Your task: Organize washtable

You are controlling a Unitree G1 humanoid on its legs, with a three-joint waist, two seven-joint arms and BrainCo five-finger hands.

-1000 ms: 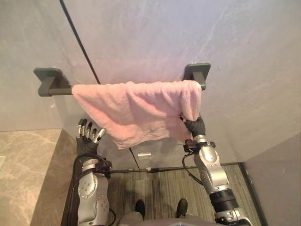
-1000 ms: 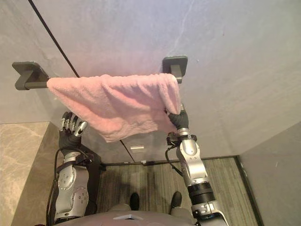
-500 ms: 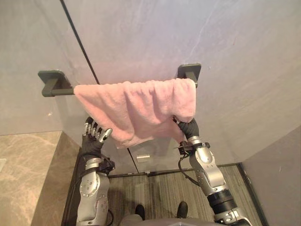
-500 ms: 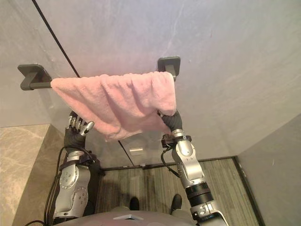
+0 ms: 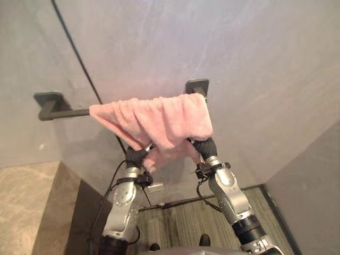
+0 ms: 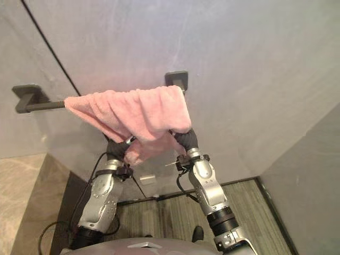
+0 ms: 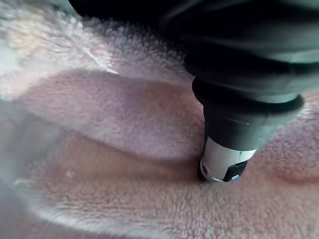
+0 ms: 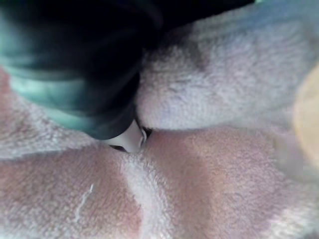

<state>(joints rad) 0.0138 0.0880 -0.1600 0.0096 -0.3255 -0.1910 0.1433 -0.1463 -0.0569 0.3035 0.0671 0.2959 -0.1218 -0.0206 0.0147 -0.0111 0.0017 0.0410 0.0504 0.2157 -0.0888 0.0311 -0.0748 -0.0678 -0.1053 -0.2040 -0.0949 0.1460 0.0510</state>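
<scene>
Beige stone marks the table (image 5: pixel 24 207) at the far left, low in the head views. Above it a dark bracket (image 5: pixel 47 101) holds the rail (image 5: pixel 71 112) to the grey wall (image 5: pixel 255 64), and this left stretch of rail is bare. The left hand (image 5: pixel 136 156) is raised under the lower edge of the towel (image 5: pixel 159 117), its dark cover showing and its fingertips lost in the cloth. Its wrist view shows one finger (image 7: pixel 222 162) pressed into the pile, but I cannot tell whether the hand is curled on the cloth or merely pushing it. The pink towel hangs over the rail, bunched toward the right end, with deep folds and an uneven hem. The right hand (image 5: pixel 201 145) is up under the towel's right corner with a finger (image 8: pixel 127 140) buried in a fold; whether it grips or just props the cloth is likewise unclear. The right bracket (image 5: pixel 197 86) sits just beside the towel's edge. The step looks like evening out the towel. To do it well, I judge, the left hand should draw its side leftward along the bare rail while the right steadies the other corner. The pull should go sideways rather than down, so the cloth does not slip off. Then both hands can smooth the folds and level the hem.
</scene>
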